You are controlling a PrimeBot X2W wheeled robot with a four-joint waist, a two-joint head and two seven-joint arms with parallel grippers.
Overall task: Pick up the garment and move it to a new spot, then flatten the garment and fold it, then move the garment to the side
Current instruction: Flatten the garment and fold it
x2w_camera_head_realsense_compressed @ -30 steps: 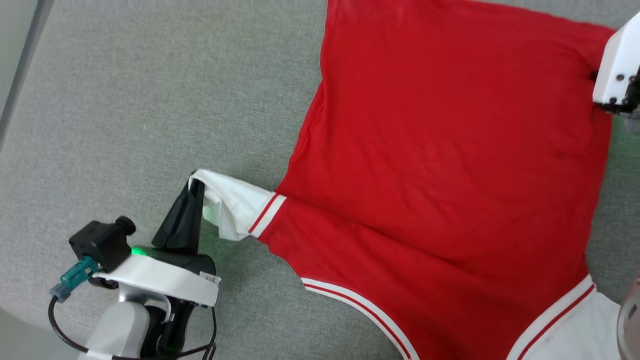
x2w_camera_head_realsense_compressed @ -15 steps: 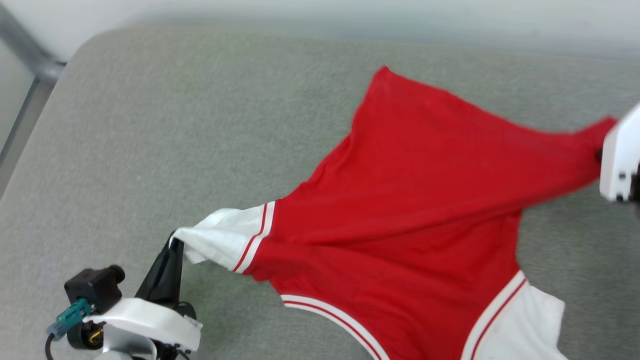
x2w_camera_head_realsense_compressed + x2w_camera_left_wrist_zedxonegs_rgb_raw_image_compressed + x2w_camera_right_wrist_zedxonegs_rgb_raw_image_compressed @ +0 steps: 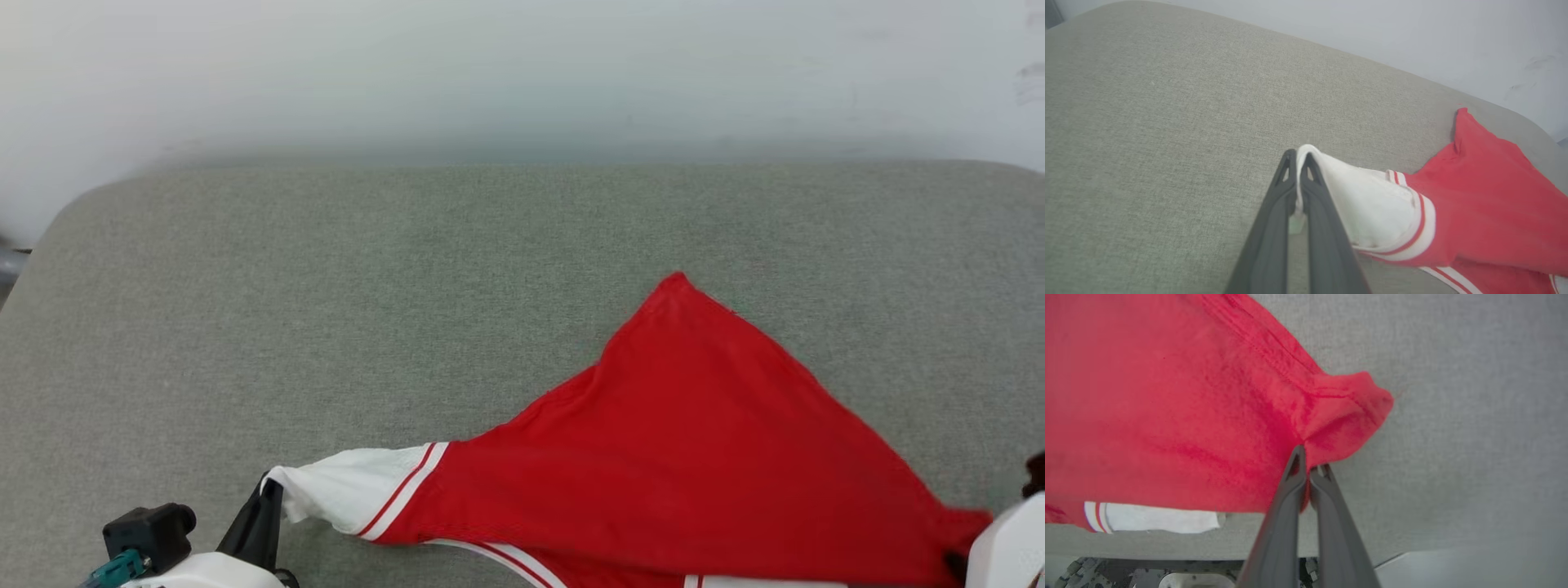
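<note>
Grey fabric-covered surface (image 3: pixel 326 327) with rounded corners, red-and-white garment (image 3: pixel 694 449) partly on it

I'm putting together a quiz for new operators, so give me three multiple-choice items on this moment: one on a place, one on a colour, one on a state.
1. Where does the left tool grip the soft red-and-white fabric garment?
A) white sleeve end
B) red bottom corner
C) striped neckline

2. What colour is the cloth in the right tool?
A) white
B) red
C) grey

3. How is the garment held?
A) folded into a square
B) lying untouched
C) pinched by both shut tools and stretched between them

Key: 1 A, its fingers clamp the white sleeve end; 2 B, red fabric bunches at its tips; 3 C, each wrist view shows closed fingers on cloth.
</note>
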